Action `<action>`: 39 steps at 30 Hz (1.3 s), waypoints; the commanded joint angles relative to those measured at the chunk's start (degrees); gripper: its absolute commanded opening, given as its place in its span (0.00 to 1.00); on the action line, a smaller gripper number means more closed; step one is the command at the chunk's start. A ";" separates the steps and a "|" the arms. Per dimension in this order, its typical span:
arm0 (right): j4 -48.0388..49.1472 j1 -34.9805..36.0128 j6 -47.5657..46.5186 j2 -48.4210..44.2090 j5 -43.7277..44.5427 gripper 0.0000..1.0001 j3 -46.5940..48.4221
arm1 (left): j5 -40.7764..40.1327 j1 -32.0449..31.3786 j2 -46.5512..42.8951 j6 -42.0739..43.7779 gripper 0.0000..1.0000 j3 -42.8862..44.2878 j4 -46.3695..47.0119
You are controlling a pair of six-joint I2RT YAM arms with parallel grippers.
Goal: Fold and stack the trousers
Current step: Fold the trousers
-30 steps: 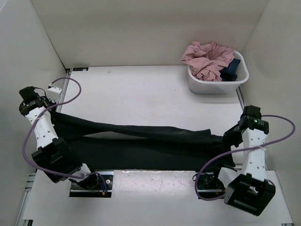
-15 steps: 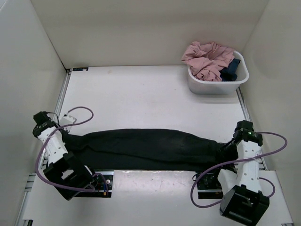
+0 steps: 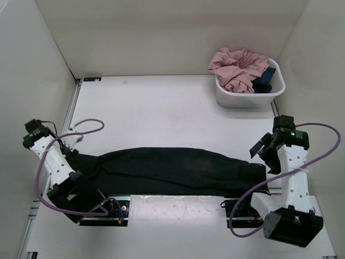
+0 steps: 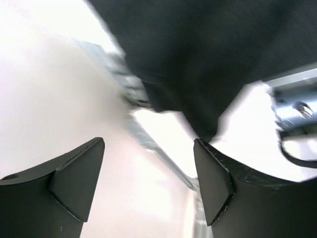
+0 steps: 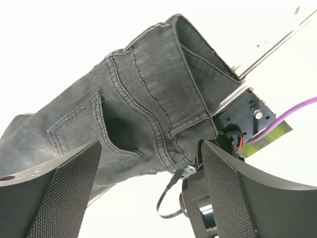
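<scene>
The black trousers [image 3: 167,170] lie flat along the table's near edge, folded lengthwise into one long band between the two arms. My left gripper [image 3: 66,150] hovers at their left end, open, with nothing between its fingers [image 4: 79,173]; the dark cloth [image 4: 198,59] lies just beyond the tips. My right gripper [image 3: 262,155] is open above the right end. In the right wrist view the waistband, back pocket and belt loop [image 5: 143,99] show beyond the mesh pads [image 5: 64,188], apart from them.
A white basket [image 3: 275,91] at the back right holds a pink garment [image 3: 237,67] and a small dark blue one [image 3: 264,81]. White walls close in both sides. The arms' metal base plates [image 3: 178,205] lie under the trousers' near edge.
The trousers were held stretched and twisted above the table; they now lie flat as one band. Both grippers have opened and let go of the ends; the left has moved slightly lower, the right slightly higher.
</scene>
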 commanded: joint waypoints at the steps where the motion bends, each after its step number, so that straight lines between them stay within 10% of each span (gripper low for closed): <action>1: 0.37 2.67 -0.09 4.42 1.82 0.88 -2.56 | 10.39 0.25 2.52 -0.34 0.84 8.50 -3.04; 5: 8.99 2.67 1.57 8.73 -0.57 0.89 -10.39 | 6.74 0.25 8.05 -13.16 0.72 3.69 9.51; 15: 15.41 2.67 2.72 12.69 -2.42 0.90 -21.56 | 0.99 0.25 12.18 -12.91 0.80 -10.12 22.65; 23: 19.98 2.67 3.86 18.05 -1.81 0.89 -24.02 | -0.14 0.25 19.05 -17.94 0.14 -4.15 23.17; 30: 23.14 2.67 4.57 25.61 -1.80 0.87 -24.55 | 0.47 0.25 17.56 -19.08 0.14 -1.16 23.79; 32: 23.15 2.67 4.57 25.62 -1.80 0.87 -24.03 | -0.57 0.25 17.56 -19.08 0.65 -0.54 23.27; 39: 23.15 2.67 3.51 24.30 -1.80 0.87 -22.27 | -1.81 0.25 21.85 -17.85 0.81 -4.23 22.74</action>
